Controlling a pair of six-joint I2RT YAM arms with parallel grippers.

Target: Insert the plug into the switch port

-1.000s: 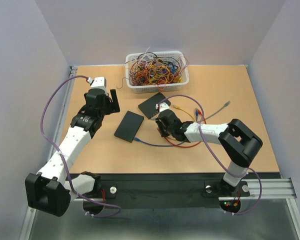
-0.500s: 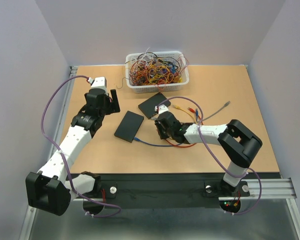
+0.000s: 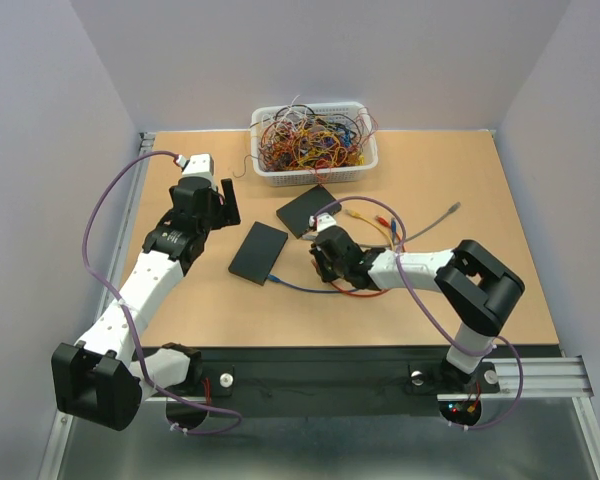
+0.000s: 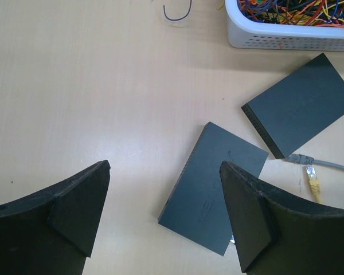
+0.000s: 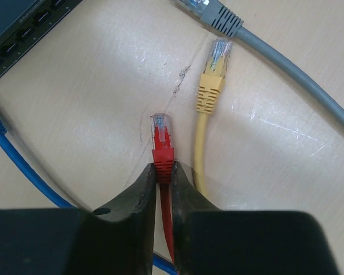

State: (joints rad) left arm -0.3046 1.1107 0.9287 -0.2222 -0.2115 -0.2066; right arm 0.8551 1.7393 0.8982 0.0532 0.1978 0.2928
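Observation:
My right gripper (image 5: 164,167) is shut on a red plug (image 5: 162,137), gripping its boot so the clear tip sticks out ahead, low over the table. The row of switch ports (image 5: 24,31) lines the edge of a flat black box at the top left of the right wrist view, a short way from the plug tip. In the top view the right gripper (image 3: 321,257) sits right of the near black box and in front of the one farther back (image 3: 308,210). My left gripper (image 3: 223,196) is open and empty, hovering left of the near box (image 4: 215,186).
A yellow plug (image 5: 214,74) and a grey plug (image 5: 209,11) lie just right of the red one. A blue cable (image 5: 14,157) runs at the left. A white basket (image 3: 315,145) full of tangled wires stands at the back. Loose cables lie right of the boxes.
My right gripper has shifted slightly toward the near side with the red plug held in it. The left arm has barely moved.

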